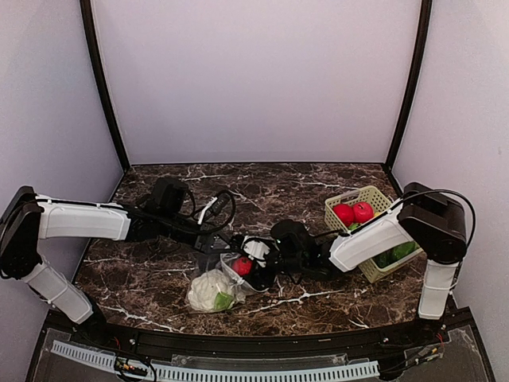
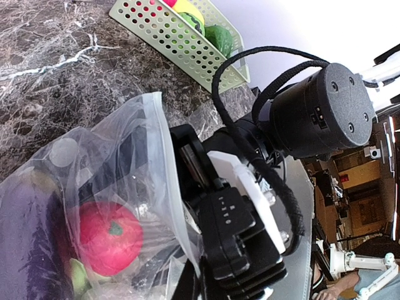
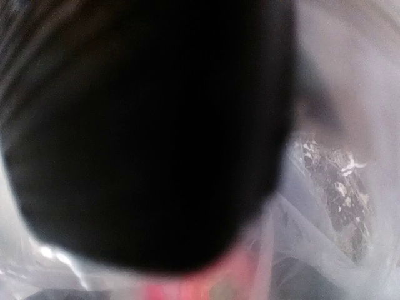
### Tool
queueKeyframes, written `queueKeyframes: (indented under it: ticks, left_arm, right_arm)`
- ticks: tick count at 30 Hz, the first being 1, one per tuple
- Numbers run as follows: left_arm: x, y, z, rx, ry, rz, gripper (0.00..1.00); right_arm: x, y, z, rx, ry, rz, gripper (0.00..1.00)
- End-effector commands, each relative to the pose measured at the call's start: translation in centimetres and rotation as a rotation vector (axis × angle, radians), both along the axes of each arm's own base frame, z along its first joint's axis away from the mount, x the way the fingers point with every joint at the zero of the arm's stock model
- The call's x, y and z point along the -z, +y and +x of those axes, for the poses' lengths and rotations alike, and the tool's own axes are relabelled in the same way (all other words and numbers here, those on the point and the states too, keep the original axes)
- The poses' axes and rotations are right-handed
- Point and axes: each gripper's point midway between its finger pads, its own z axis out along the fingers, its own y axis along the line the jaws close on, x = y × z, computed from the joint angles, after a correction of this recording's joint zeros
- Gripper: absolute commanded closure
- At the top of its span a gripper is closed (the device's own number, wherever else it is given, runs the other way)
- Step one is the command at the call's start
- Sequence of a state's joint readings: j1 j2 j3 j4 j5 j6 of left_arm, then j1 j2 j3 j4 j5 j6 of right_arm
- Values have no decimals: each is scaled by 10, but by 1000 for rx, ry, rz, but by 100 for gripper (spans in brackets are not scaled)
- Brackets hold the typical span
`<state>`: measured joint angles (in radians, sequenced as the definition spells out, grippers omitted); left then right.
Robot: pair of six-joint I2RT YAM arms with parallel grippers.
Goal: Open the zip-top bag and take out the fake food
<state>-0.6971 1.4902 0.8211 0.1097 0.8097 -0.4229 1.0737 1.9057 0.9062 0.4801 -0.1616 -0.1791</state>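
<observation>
1. Lower centre of the overhead view: the bag [image 1: 229, 280] lies slumped on the surface [image 1: 318, 179], its mouth facing right. Inside are the cauliflower [image 1: 208, 292], a red fruit [image 1: 242, 267] and a purple piece [image 2: 25, 231].
2. The right claw [image 1: 254, 261] pokes into the mouth, just beside the red fruit. Clenched or released? Released, though its own camera gives only dark blur and plastic.
3. The left claw [image 1: 208, 241] sits at the bag's upper edge. Whether it pinches the film, I cannot tell.
4. The risks: if the left side has no hold, pulling back likely drags the whole floppy bag along.
5. The film crowds the right claw, so it could nip plastic together with the fruit.
6. A loosely held round fruit may slip and roll towards the bottom edge.
</observation>
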Motion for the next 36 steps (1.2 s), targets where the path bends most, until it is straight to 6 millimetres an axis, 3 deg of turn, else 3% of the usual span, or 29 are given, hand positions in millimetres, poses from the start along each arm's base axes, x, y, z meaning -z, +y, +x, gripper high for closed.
queueKeyframes:
  ticks: [1,6,10,16,25,30,36]
  left_arm:
    - [-6,0,-5,25,-15,-22,99]
    - [2,0,-3,20,-5,2,99]
    - [6,0,-1,12,-6,18,99]
    - [10,2,1,1,-7,45,99]
    - [16,3,9,-35,-15,76,99]
    - [18,5,13,-54,-24,101,99]
    - [26,7,19,-74,-16,146,99]
  right_arm:
    - [38,-14,-8,25,56,-87,13]
    - [50,-18,-6,44,59,-113,17]
    - [50,-15,-3,49,55,-113,27]
    - [11,-15,-4,49,27,-43,45]
    - [-66,-23,-11,42,-21,98,49]
    - [-76,-37,-15,66,-23,104,50]
    - [-82,-69,-12,123,-36,109,52]
